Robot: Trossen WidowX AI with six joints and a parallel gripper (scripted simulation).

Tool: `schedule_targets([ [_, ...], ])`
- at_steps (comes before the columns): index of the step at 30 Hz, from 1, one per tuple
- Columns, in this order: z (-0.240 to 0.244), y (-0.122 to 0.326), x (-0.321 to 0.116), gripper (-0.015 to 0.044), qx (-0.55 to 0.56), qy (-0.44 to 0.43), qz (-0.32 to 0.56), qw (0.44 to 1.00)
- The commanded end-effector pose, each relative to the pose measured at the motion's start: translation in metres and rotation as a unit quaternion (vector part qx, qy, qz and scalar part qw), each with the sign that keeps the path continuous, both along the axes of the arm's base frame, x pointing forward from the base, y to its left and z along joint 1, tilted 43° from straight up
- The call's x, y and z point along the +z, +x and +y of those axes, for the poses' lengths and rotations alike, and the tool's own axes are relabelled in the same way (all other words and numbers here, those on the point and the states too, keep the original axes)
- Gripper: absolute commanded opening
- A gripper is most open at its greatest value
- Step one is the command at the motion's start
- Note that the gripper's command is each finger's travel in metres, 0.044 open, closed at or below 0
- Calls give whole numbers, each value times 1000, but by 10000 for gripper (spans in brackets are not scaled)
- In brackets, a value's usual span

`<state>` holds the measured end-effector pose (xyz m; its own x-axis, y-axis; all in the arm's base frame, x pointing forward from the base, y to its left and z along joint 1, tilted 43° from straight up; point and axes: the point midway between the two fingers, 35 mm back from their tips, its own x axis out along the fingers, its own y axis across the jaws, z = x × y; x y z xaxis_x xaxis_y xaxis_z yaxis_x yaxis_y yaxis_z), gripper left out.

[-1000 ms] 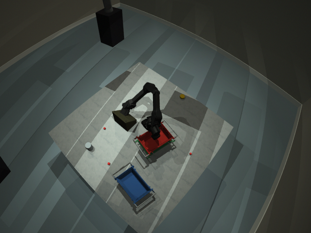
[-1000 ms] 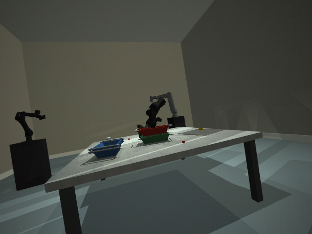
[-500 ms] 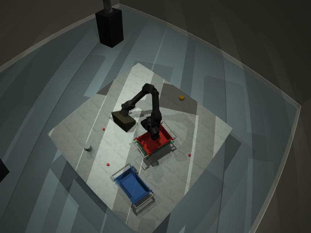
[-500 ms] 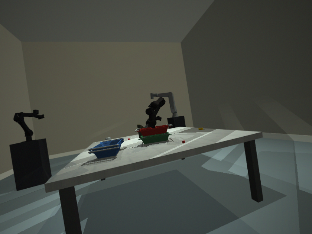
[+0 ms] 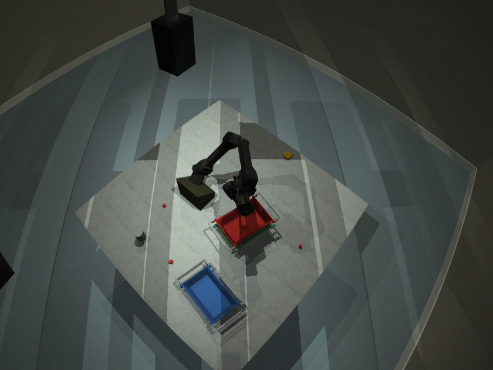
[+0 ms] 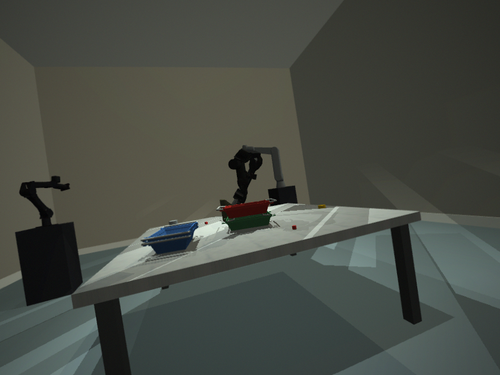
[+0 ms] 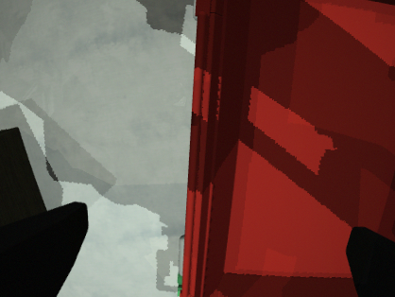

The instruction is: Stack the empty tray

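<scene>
The empty red plastic tray (image 5: 230, 231) (image 6: 248, 209) (image 7: 279, 213) is seated above the green plastic tray (image 5: 255, 237) (image 6: 249, 222), near the middle of the desk, well in from its edges. The fingers of the black gripper (image 5: 246, 211) (image 7: 217, 224) are spread wide and released, one on each side of the red wall, with nothing grasped. The release appears to be done; the fingers should now be raised straight up, without sideways motion, so that the wall is not dragged (the bars underneath cannot be clearly seen) and the levelness can be checked.
</scene>
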<state>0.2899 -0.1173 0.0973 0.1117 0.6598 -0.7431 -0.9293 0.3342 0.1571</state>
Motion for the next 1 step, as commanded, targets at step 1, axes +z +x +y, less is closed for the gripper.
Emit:
schedule_targets([
  [1, -10, -4, 12, 440, 2, -1, -1, 1000],
])
